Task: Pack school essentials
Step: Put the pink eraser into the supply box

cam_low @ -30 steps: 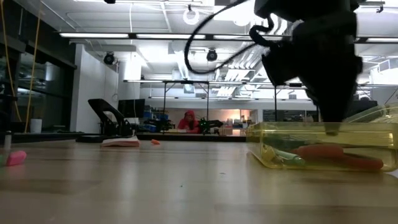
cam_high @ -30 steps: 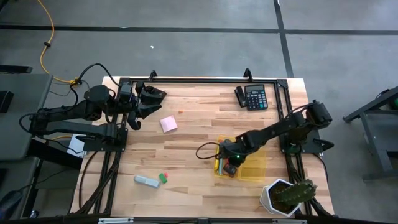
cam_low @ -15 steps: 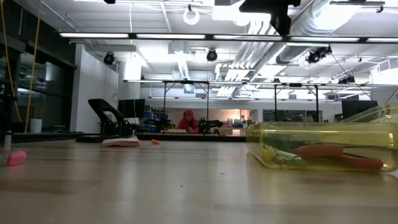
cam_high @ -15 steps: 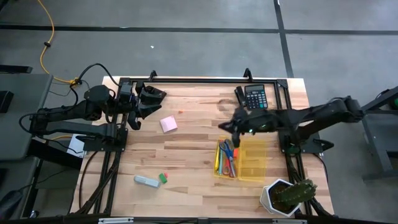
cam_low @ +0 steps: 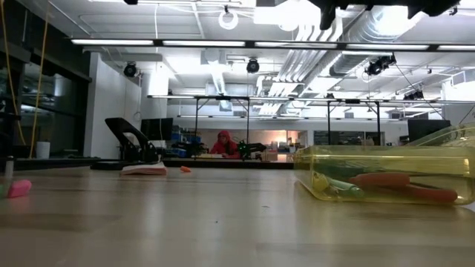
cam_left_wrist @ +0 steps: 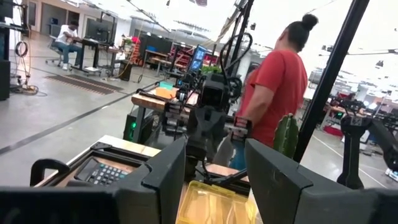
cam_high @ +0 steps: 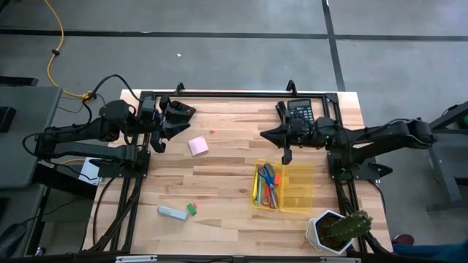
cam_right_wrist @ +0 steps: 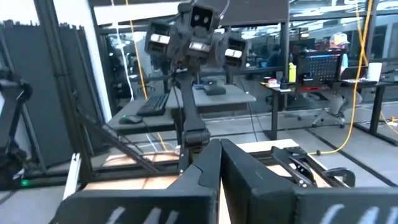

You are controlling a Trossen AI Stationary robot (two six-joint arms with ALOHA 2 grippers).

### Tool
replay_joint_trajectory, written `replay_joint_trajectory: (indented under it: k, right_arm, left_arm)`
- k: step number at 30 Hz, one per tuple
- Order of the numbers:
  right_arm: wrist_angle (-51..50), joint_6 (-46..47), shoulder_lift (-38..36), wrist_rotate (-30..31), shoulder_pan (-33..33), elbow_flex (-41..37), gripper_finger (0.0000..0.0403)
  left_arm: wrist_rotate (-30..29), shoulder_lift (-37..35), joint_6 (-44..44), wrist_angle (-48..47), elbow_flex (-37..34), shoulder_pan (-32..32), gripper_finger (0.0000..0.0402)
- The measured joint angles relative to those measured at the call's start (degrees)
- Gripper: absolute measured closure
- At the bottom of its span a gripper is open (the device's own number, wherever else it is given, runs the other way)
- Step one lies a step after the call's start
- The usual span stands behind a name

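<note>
My right gripper (cam_high: pixel 286 156) hangs above the table near its far right corner, just beside the calculator (cam_high: pixel 298 113), fingers pressed together on nothing, while my left gripper (cam_high: pixel 162 131) waits partly open at the far left corner. The yellow bin (cam_high: pixel 298 191) near the right edge holds the red-handled and blue-handled scissors (cam_high: pixel 270 177) and yellow marker (cam_high: pixel 257 187); the pink sticky-note pad (cam_high: pixel 197 146) lies toward the far left, and the green eraser (cam_high: pixel 191 209) near the front edge
</note>
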Motion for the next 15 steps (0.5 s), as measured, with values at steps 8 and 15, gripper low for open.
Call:
replay_joint_trajectory:
  k: [8,15]
  right_arm:
    - [-0.3,-1.8,0.0,0.4,-0.1,1.2,0.0403]
    - [-0.6,-0.3,0.0,0.5,-0.1,1.2,0.0403]
  left_arm:
    - [0.0,1.0,0.0,-0.8,0.0,0.0,0.0245]
    - [0.2,3.3,0.0,-0.8,0.0,0.0,0.0245]
